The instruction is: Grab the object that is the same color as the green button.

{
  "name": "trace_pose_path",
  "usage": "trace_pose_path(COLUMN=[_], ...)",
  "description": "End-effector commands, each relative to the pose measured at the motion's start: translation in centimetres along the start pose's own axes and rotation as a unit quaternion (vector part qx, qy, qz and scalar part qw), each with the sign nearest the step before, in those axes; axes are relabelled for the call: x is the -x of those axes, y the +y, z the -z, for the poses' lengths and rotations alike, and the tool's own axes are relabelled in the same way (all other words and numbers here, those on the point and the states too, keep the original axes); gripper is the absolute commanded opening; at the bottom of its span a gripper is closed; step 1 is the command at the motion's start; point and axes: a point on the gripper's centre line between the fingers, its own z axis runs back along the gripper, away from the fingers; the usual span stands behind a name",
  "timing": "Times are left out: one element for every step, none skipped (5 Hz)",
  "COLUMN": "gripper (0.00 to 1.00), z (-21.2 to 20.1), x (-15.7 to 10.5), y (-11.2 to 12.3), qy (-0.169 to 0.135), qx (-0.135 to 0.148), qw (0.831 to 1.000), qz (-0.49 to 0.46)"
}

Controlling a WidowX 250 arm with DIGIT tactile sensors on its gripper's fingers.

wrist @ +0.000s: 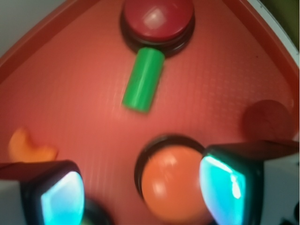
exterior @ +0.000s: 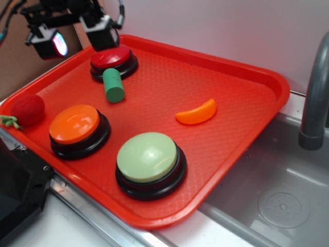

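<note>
From my wrist view, my gripper point(wrist: 140, 197) hangs with its jaws spread wide and nothing between them, the orange button point(wrist: 176, 185) directly below and the orange slice point(wrist: 28, 147) off to one side. Farther out on the red tray point(exterior: 247, 103) lies the green cylinder point(wrist: 143, 78) on its side, one end touching or nearly touching the base of the red button point(wrist: 158, 19); it is a deeper green than the green button point(exterior: 149, 157). I judge it light, rigid and matte but apt to roll, so I would close across its curved sides at mid-length, clear of that base.
</note>
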Motion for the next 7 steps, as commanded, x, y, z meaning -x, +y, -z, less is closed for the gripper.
trace_pose_path(gripper=[1.0,1.0,1.0,1.0,0.0,0.0,0.0], z=[5.1,7.1,8.3,9.3,8.9,7.4,4.5], x=[-3.5,-4.0,-4.3,-4.7,-4.7,-4.6,-4.3], y=[0.2,0.2,0.5,0.7,0.9,0.5,-0.3], qy=[-0.05,-0.02,-0.025,-0.029,-0.042,-0.043,-0.016], qx=[-0.009,-0.011,-0.013,-0.016,-0.001,0.004,-0.003], qw=[0.994,0.994,0.993,0.991,0.991,0.995,1.0], qz=[-0.1,-0.105,-0.116,-0.126,-0.126,-0.094,0.018])
